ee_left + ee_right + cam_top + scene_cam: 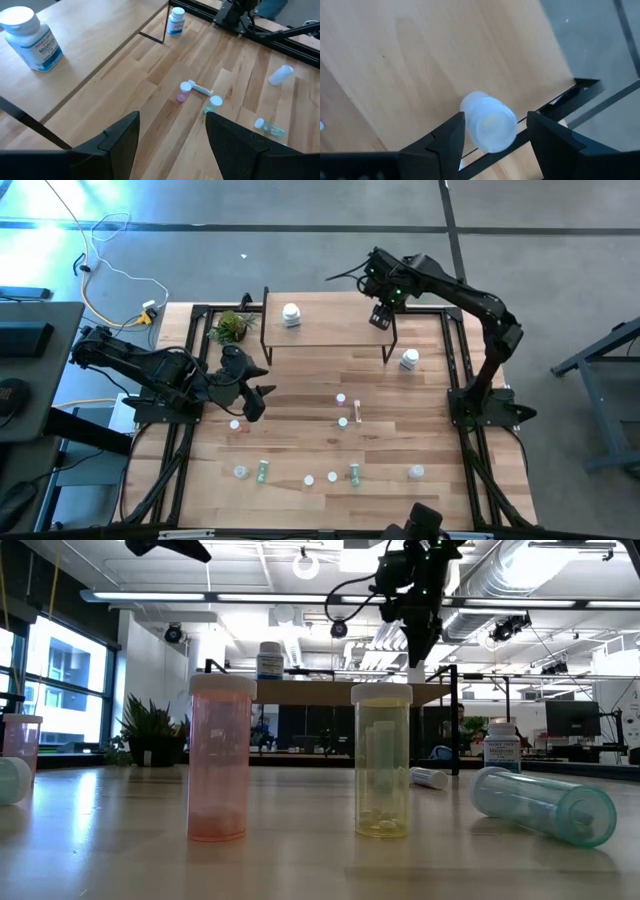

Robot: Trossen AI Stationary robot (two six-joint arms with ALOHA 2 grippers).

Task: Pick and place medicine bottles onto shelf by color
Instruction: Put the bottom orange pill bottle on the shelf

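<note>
A: Where the right arm reaches over the shelf (330, 330), what is the right gripper (380, 317) doing?

B: It hangs over the shelf's right end. In the right wrist view a pale bottle (488, 121) shows between its spread jaws, with a gap on each side, so they grip nothing.

A: And the left gripper (247, 385)?

B: It is above the counter (300, 450), near the shelf's left front leg. Its jaws stand wide and empty.

A: What is already on the shelf?

B: A white jar (291, 314) stands left of centre. A second white jar (409, 359) stands on the counter just right of the shelf's right front leg.

A: The other bottles?

B: Spread over the counter: a pink vial (184, 91) and a green-tinted one (214, 104) near the middle, more along the near edge, some upright, some lying down. A small plant (232, 326) sits at the shelf's left end.
</note>
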